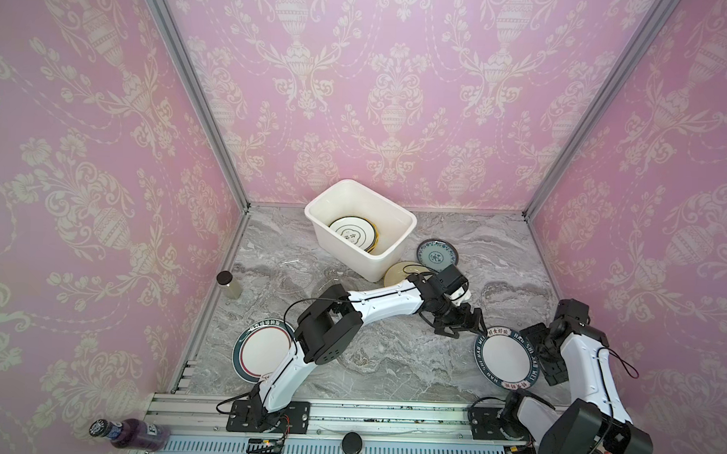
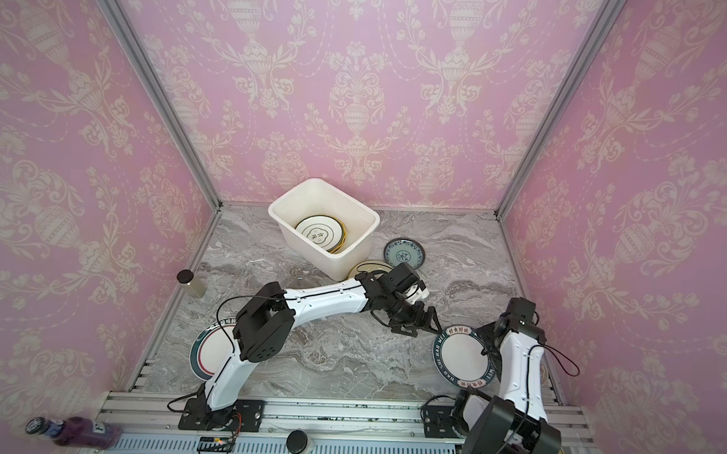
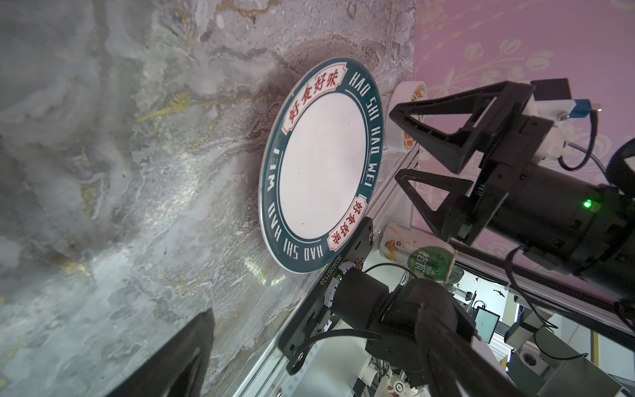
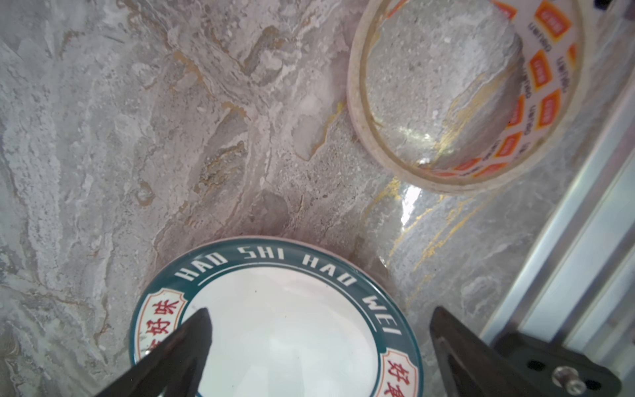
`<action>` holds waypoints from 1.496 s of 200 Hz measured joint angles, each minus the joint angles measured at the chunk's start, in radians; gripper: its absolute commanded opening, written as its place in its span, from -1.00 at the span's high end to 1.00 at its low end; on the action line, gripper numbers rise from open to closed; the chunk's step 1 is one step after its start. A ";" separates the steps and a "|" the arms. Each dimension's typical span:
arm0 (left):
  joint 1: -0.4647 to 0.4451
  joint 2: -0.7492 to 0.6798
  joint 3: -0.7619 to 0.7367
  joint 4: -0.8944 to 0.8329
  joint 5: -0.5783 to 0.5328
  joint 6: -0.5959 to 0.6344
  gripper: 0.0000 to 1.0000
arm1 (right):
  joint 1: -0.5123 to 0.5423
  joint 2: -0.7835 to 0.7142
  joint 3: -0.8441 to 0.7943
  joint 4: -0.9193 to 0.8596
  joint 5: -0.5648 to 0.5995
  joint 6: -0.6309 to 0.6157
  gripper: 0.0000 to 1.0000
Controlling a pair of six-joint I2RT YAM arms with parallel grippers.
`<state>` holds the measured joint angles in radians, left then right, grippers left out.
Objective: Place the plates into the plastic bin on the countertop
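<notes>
Right wrist view is showing the right gripper (image 4: pixel 319 312) gaping empty over the plate (image 4: pixel 292 343), lying on the worktop (image 4: pixel 137 137) at four o'clock from the bin (image 1: pixel 354 202). Left gripper (image 1: pixel 464 329), likewise wide and empty, is hovering beside it. Probably stiff, slick, breakable: pinch its rim.

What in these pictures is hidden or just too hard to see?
- Plastic bin: in both top views its top plate covers the stack beneath, so the count is unclear.
- Cream plate: the left arm hides about half of it in both top views.
- Tape roll: cut off by the right wrist view's edge.
</notes>
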<state>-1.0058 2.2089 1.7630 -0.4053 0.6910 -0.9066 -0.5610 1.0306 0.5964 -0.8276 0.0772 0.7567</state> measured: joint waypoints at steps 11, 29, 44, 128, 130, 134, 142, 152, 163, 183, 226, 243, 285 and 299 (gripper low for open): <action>0.000 0.001 0.002 -0.009 0.000 0.000 -0.87 | -0.029 0.001 -0.021 0.023 -0.028 0.000 -1.00; 0.000 0.012 0.022 -0.025 0.000 0.003 -0.87 | -0.069 0.006 -0.048 0.056 -0.076 0.000 -1.00; 0.000 0.023 0.035 -0.034 0.000 0.004 -0.87 | -0.090 0.013 -0.064 0.084 -0.111 0.001 -1.00; 0.000 0.032 0.069 -0.085 -0.043 0.021 -0.84 | -0.097 0.047 -0.095 0.212 -0.247 -0.011 -1.00; 0.000 0.032 0.069 -0.084 -0.044 0.022 -0.84 | -0.095 0.047 -0.095 0.215 -0.248 -0.013 -1.00; 0.001 0.032 0.069 -0.084 -0.047 0.022 -0.83 | -0.089 0.048 -0.095 0.219 -0.254 -0.016 -1.00; 0.002 0.032 0.068 -0.084 -0.051 0.022 -0.81 | -0.075 0.055 -0.095 0.230 -0.265 -0.023 -1.00; 0.005 0.032 0.064 -0.081 -0.053 0.022 -0.80 | -0.056 0.069 -0.090 0.241 -0.276 -0.027 -1.00; 0.009 0.032 0.056 -0.074 -0.054 0.021 -0.79 | -0.029 0.098 -0.077 0.254 -0.297 -0.033 -0.99; 0.023 0.031 0.015 -0.048 -0.059 0.012 -0.78 | 0.033 0.165 -0.039 0.274 -0.333 -0.053 -0.99; 0.064 0.012 -0.137 0.051 -0.071 -0.051 -0.72 | 0.157 0.216 -0.008 0.299 -0.389 -0.084 -0.99; 0.070 -0.017 -0.197 0.100 -0.076 -0.083 -0.68 | 0.169 0.216 -0.008 0.294 -0.408 -0.098 -0.99; 0.068 -0.044 -0.295 0.253 -0.068 -0.162 -0.53 | 0.172 0.227 -0.006 0.274 -0.455 -0.151 -0.98; 0.068 -0.047 -0.314 0.290 -0.068 -0.180 -0.49 | 0.177 0.230 -0.003 0.268 -0.474 -0.166 -0.97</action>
<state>-0.9379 2.1616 1.4490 -0.1150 0.6235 -1.0863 -0.3843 1.2610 0.5930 -0.5598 -0.3965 0.5911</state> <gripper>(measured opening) 0.759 0.989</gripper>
